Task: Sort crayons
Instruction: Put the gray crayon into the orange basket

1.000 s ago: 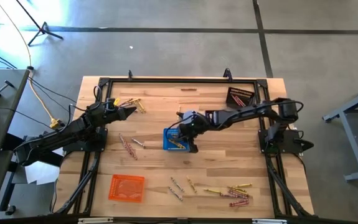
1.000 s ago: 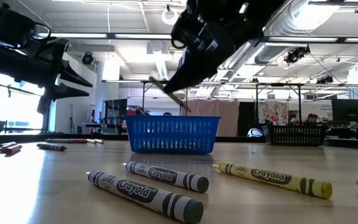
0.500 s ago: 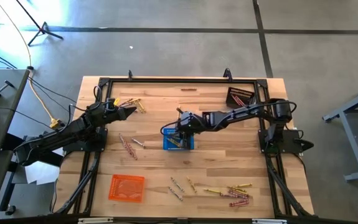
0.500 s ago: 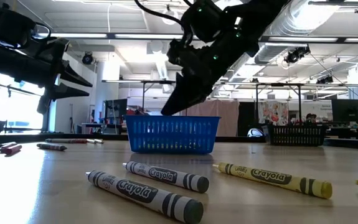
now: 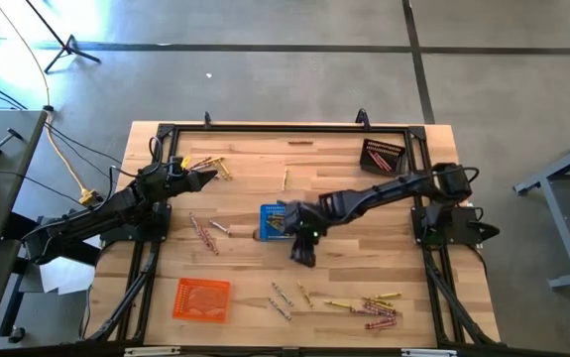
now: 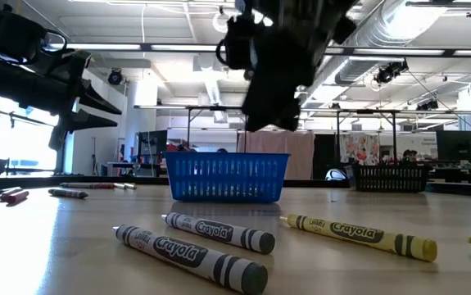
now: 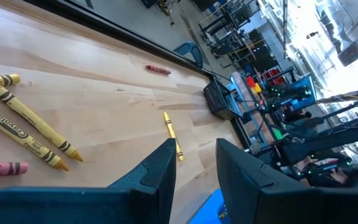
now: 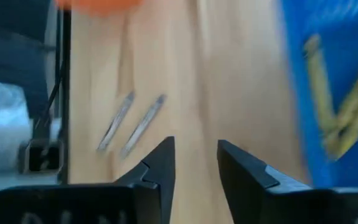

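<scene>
Jaws: our right gripper [image 8: 194, 163] shows its fingers spread with nothing between them; our left gripper [image 7: 194, 163] also stands parted and empty.
Right arm: we hang just beside the blue basket [image 5: 273, 222], on its near side, above bare wood.
Left arm: we wait at the far left of the table [image 5: 314, 174], near a few yellow crayons [image 7: 23, 121].
Basket contents: yellow crayons [image 8: 337, 121] lie inside the blue basket.
Loose crayons: two grey-wrapped ones [image 6: 194, 246] and a yellow one [image 6: 358, 235] lie at the near edge, with a larger cluster [image 5: 369, 305] to the near right.
Step in hand: we judge it is reaching for the next crayon.
Doing it well: we should align the fingers across one crayon, descend squarely, and close on its middle so neighbours stay put.
</scene>
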Robot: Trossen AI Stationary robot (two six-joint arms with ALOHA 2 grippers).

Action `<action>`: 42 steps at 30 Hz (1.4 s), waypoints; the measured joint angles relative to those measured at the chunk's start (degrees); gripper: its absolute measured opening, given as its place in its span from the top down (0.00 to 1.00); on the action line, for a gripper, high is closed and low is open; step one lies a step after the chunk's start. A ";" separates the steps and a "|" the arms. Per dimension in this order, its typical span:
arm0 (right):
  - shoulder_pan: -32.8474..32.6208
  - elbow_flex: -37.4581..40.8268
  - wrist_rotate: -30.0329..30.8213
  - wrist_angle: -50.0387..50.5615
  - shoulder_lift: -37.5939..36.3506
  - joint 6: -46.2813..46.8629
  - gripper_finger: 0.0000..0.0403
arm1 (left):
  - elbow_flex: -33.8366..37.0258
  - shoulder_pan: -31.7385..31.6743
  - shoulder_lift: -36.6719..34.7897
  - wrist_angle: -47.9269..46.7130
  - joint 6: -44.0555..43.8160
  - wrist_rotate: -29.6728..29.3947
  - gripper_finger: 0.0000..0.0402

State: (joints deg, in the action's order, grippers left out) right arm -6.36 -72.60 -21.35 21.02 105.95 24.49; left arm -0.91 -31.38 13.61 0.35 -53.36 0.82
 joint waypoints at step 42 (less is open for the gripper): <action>-17.28 -39.55 24.33 24.45 31.07 29.50 0.79 | 0.00 0.01 0.00 -0.02 0.00 0.02 0.75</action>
State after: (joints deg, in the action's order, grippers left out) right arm -23.64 -112.15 2.98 45.46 137.02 54.00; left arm -0.91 -31.36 13.61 0.33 -53.36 0.84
